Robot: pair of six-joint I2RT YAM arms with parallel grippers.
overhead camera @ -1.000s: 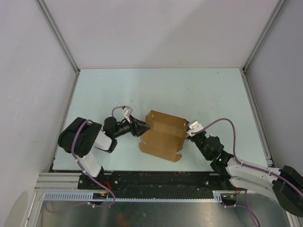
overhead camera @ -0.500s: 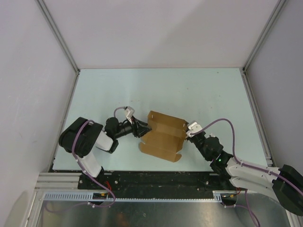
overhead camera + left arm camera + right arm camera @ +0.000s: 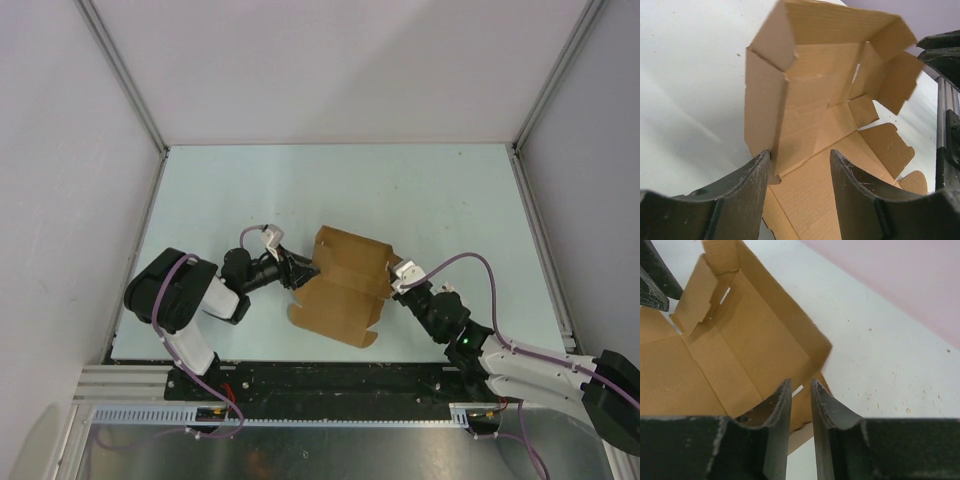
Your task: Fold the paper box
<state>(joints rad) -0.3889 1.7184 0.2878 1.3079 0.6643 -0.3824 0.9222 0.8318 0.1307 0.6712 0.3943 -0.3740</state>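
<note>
1. Paper box [image 3: 340, 290] half-formed on the desk [image 3: 450, 190], flat lid panel toward the arm bases, far walls raised; wedged between both arms.
2. Long axis roughly far-to-near, slightly skewed, so the side walls face the arms.
3. Left gripper [image 3: 298, 268] touching the box's left side; jaws half open, straddling the lower end of the raised left wall in the left wrist view [image 3: 799, 160]. Left finger [image 3: 747, 175] against that wall's outer face, box interior [image 3: 820, 125] straight ahead.
4. Right gripper [image 3: 397, 283] at the box's right side; jaws nearly closed [image 3: 800, 385], not pinching the right wall's edge. Thin gap only, cardboard [image 3: 740, 345] visible behind it.
5. Both arms equally near, one per side; neither reaching.
6. Key relation, as a judgement: left wall inside the open jaws, so closing there should catch it; right side not held as anchor.
7. Risk: box skating toward its right side if pushed before clamping.
</note>
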